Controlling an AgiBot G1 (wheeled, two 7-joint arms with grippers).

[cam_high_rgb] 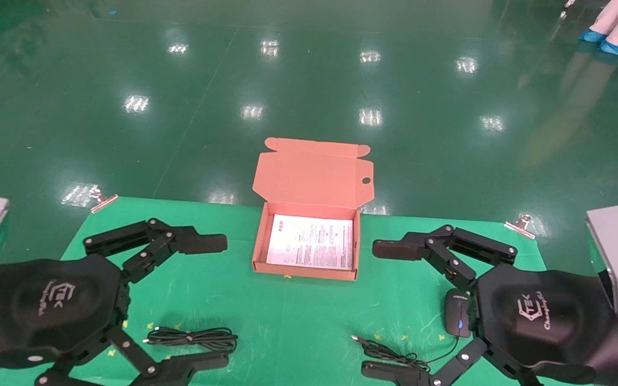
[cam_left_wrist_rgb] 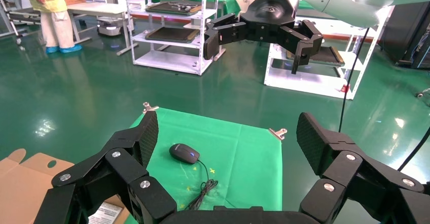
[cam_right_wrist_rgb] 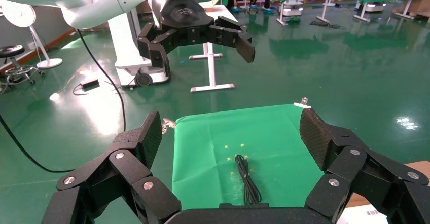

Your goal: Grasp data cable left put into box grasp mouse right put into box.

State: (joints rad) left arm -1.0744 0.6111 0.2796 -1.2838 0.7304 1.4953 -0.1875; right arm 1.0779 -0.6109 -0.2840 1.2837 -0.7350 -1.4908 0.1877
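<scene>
The left tool [cam_high_rgb: 183,300] hung spread wide, the thin black coiled data cable [cam_high_rgb: 191,338] below its tips; it should descend across the bundle. The salmon-orange cardboard box [cam_high_rgb: 309,244] sat between. The right tool [cam_high_rgb: 395,311] gaped over the black mouse [cam_high_rgb: 456,313]

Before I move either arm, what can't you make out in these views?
- Mouse: head view, right side hidden behind the right gripper.
- Mouse cord: part of the coil runs under that gripper's lower fingers.
- Sheet in the box: print too small to read.
- Data cable: plugs too small to identify; near end cut off in the right wrist view.
- Left gripper: open, empty.
</scene>
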